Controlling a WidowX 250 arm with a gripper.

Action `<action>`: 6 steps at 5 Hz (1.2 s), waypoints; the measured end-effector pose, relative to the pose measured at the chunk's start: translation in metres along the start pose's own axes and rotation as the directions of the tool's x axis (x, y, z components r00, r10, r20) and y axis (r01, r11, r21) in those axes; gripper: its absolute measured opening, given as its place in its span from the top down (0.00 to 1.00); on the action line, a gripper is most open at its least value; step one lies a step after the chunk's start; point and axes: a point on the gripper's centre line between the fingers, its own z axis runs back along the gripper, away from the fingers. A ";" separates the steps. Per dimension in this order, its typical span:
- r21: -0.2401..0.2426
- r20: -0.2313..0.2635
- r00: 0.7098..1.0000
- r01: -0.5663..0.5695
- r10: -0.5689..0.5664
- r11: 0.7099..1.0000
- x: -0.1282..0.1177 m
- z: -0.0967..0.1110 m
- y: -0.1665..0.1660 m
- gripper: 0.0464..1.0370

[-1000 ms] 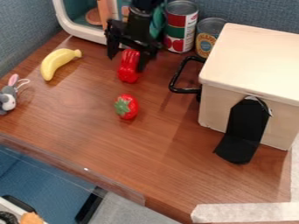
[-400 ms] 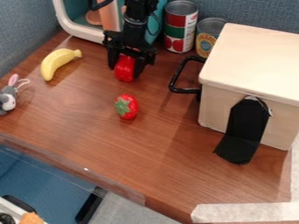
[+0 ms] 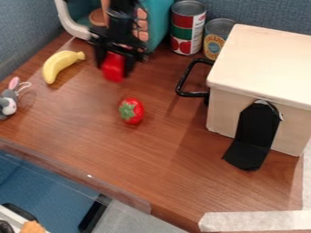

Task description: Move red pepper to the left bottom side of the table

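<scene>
Currently gripping red pepper (image 3: 113,69) with black gripper (image 3: 115,68), jaws closed in on its sides. Located toward upper left of table (image 3: 164,159) in camera view, right of banana (image 3: 59,64), above and slightly left of strawberry (image 3: 132,111), apart from both. Cannot tell if touching wood.

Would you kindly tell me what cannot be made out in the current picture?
In the camera view:
- Red pepper's upper part: hidden by the gripper, and blurred.
- Pale box's inside: hidden by its top and walls; its right end: cut off by the edge.
- Smaller can's lower right: behind the box.
</scene>
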 end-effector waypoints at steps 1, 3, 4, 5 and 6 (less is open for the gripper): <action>-0.026 -0.007 1.000 0.013 -0.013 1.000 -0.045 -0.002 0.031 0.28; -0.025 -0.054 0.995 0.078 -0.079 0.997 -0.114 -0.026 0.050 0.28; 0.001 -0.071 0.993 0.099 -0.098 0.995 -0.124 -0.034 0.053 0.28; 0.004 -0.101 0.990 0.102 -0.101 0.995 -0.126 -0.045 0.053 0.22; -0.025 -0.120 0.988 0.098 -0.101 0.995 -0.129 -0.041 0.055 0.03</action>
